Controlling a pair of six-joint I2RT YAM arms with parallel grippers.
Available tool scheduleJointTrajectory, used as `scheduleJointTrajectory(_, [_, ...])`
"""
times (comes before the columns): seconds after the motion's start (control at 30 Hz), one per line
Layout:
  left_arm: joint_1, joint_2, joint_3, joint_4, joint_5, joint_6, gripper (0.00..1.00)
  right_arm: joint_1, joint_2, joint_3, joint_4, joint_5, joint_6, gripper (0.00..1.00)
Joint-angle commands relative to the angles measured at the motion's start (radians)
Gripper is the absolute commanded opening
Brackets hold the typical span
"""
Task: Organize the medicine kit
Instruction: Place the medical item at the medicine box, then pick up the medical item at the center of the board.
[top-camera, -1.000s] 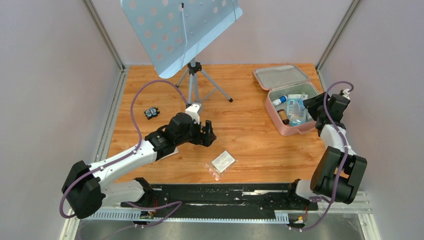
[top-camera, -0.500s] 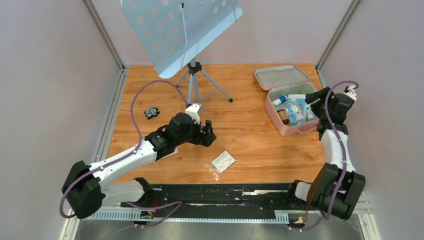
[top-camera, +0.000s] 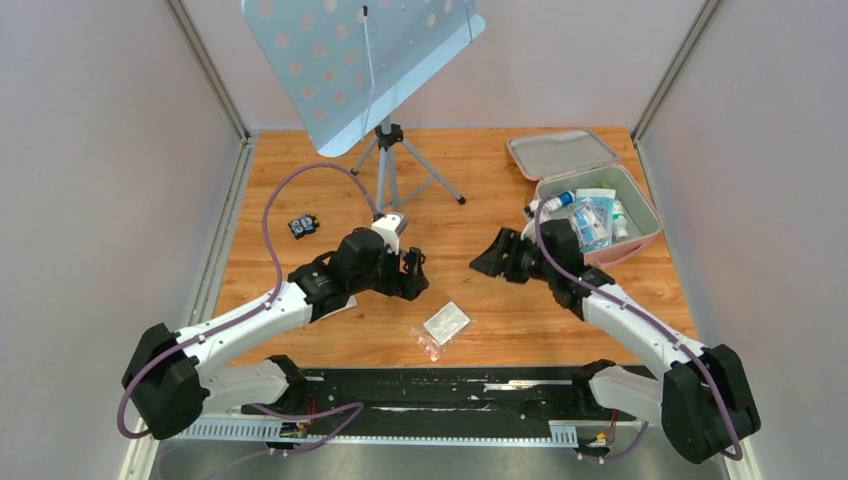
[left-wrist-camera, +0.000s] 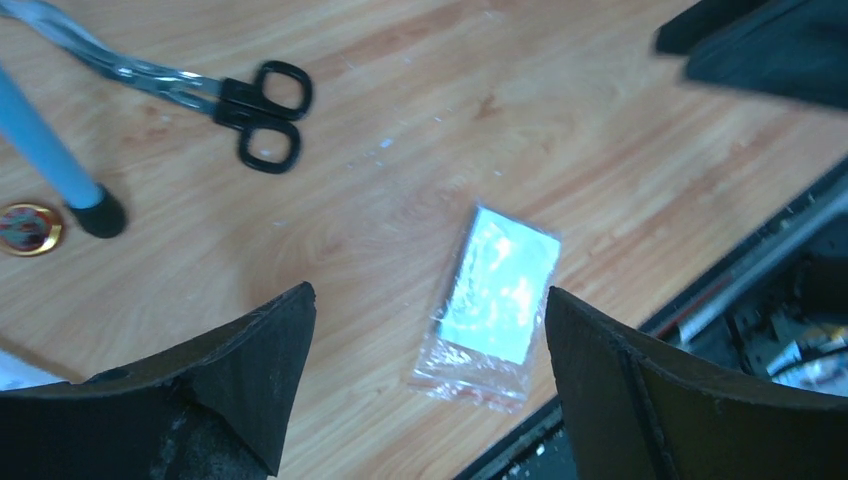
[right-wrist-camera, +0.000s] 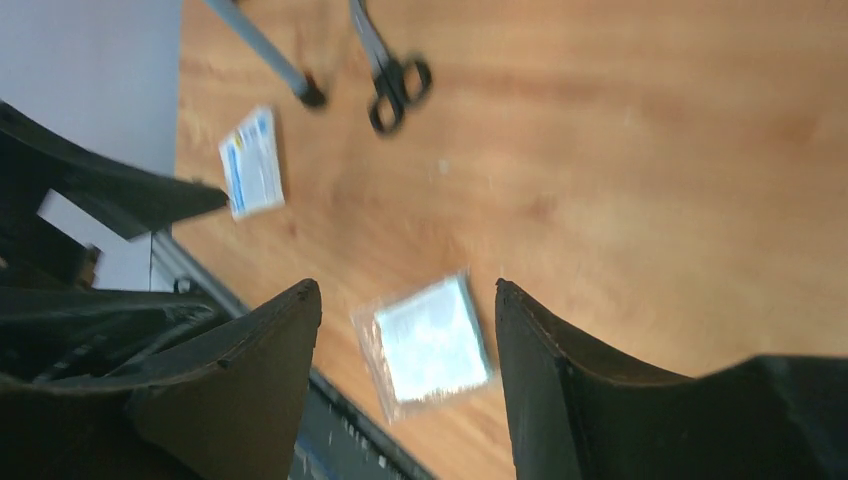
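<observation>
Your right gripper (top-camera: 492, 262) has left the medicine kit (top-camera: 560, 153) and swung to the middle of the worktop (top-camera: 500, 180). Its jaws are apart and empty above the clear packet (top-camera: 446, 323), likely the next pickup. Your left gripper (top-camera: 415, 276) hangs nearby, wide open and empty. The kit lies open at the far right corner, holding blue-white packets (top-camera: 592, 215) and a small bottle (top-camera: 560, 201).

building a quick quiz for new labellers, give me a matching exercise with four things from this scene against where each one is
Things
1. medicine kit
2. clear packet
3. scissors
4. music stand

Places
a. front centre, lying flat
b. far right corner, lid open
c. flat on the wood beside a stand foot
d. far middle, upright on three legs

Pairs: 1-b, 2-a, 3-c, 4-d
</observation>
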Motion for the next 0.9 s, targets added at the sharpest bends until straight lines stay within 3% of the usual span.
scheduleJointTrajectory(0.0, [0.001,0.038,-0.023,-0.001,0.204,0.043,0.90,0.062,-0.018,-0.149,0.056,-0.072,0.217,0.63])
scheduleJointTrajectory(0.17, [0.001,0.132,-0.078,0.050,0.354,0.044,0.77,0.095,-0.023,-0.266,0.145,-0.089,0.329,0.63])
scheduleJointTrajectory(0.57, [0.001,0.269,-0.095,0.107,0.428,0.038,0.30,0.113,0.139,-0.359,0.353,-0.168,0.425,0.63])
scheduleJointTrajectory(0.73, [0.001,0.321,-0.102,0.126,0.440,0.030,0.21,0.141,0.221,-0.352,0.431,-0.182,0.445,0.63])
scheduleJointTrajectory(0.87, [0.001,0.345,-0.107,0.134,0.437,0.030,0.19,0.141,0.266,-0.352,0.494,-0.198,0.472,0.63])
